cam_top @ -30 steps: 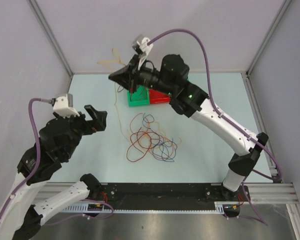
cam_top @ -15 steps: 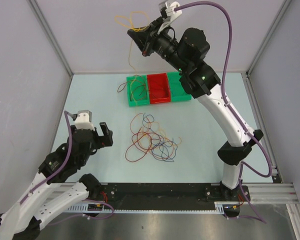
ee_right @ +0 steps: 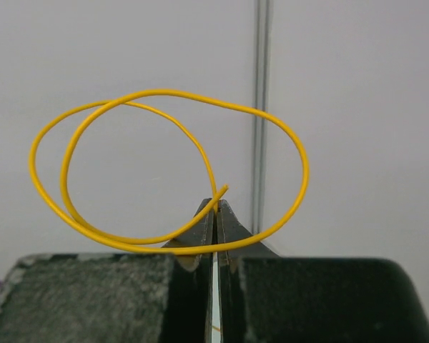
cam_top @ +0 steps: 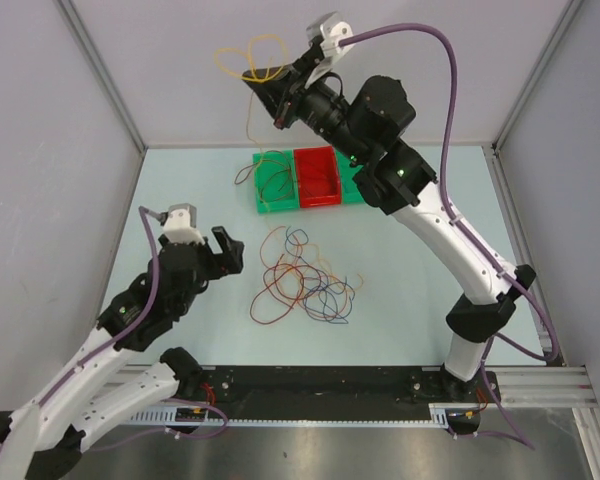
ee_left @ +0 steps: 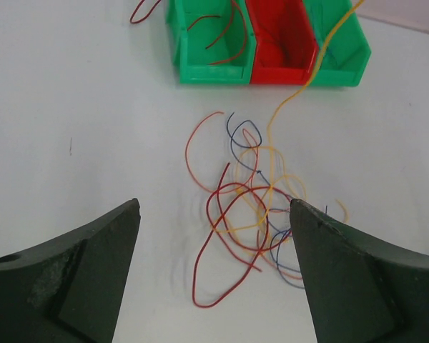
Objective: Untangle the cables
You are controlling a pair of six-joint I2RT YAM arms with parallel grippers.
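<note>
A tangle of thin red, orange, blue and yellow cables [cam_top: 305, 280] lies on the table in front of the bins; it also shows in the left wrist view [ee_left: 250, 207]. My right gripper [cam_top: 255, 85] is raised high by the back wall and shut on a yellow cable [cam_top: 248, 72]. That cable loops above the tips [ee_right: 157, 91] and hangs down to the tangle [ee_left: 272, 121]. My left gripper [cam_top: 228, 250] is open and empty, well above the table and left of the tangle, its jaws framing the tangle's near edge [ee_left: 214, 207].
Three bins stand in a row at the back: a green bin [cam_top: 272, 190] holding brown-red cable [ee_left: 222, 36], a red bin [cam_top: 317, 177], and another green bin [ee_left: 343, 57] partly under the right arm. Grey walls close the left, back and right.
My right gripper has lifted the yellow cable from over the green bin up to the back wall. My left gripper has dropped and moved right toward the tangle.
</note>
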